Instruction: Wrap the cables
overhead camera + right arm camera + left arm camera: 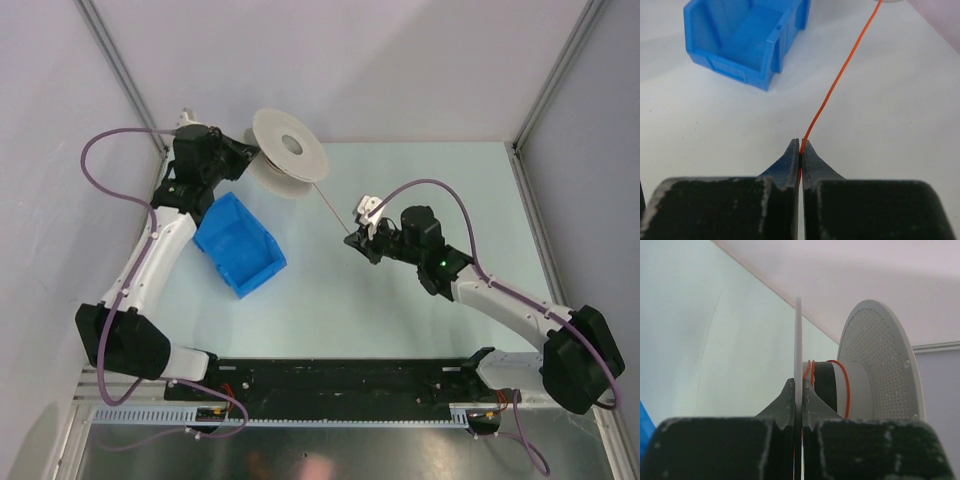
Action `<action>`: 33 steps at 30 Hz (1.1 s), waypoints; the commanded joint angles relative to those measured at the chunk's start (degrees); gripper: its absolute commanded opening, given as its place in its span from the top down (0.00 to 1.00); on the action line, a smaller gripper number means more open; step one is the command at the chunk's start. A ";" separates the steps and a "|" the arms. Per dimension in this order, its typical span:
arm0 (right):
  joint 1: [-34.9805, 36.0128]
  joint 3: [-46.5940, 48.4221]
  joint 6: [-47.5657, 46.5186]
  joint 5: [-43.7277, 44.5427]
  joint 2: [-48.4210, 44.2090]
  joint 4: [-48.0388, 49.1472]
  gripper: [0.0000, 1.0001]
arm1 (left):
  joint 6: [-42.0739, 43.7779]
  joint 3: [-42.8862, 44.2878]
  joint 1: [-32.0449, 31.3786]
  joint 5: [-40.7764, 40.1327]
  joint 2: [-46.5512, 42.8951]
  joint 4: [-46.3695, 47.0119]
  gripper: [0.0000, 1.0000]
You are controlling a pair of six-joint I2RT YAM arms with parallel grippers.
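Winding the thin cable (834, 85) onto the spool (880, 365), stretched taut.
Clamped edge-on in the closed left end effector (798, 390): the spool's near flange. Pinched tight in the right end effector (800, 149): the cable, running ahead and up toward the hub. Keep tension even, lay turns between the flanges, avoid jerking; probably snaps or slips easily.
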 commanded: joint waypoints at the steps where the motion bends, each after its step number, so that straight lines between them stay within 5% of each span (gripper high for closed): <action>1: 0.63 -0.62 -5.35 -1.27 -2.62 -6.31 1.00 | -1.65 4.21 0.92 -3.89 -0.34 4.94 1.00; 19: 14.48 3.06 -38.62 12.83 -9.38 -9.26 1.00 | 16.36 3.78 -2.04 -15.87 2.24 -4.31 1.00; 33: 15.94 7.90 -40.11 -0.28 -3.92 -2.73 1.00 | 22.11 8.98 -14.52 -20.46 11.34 -10.63 1.00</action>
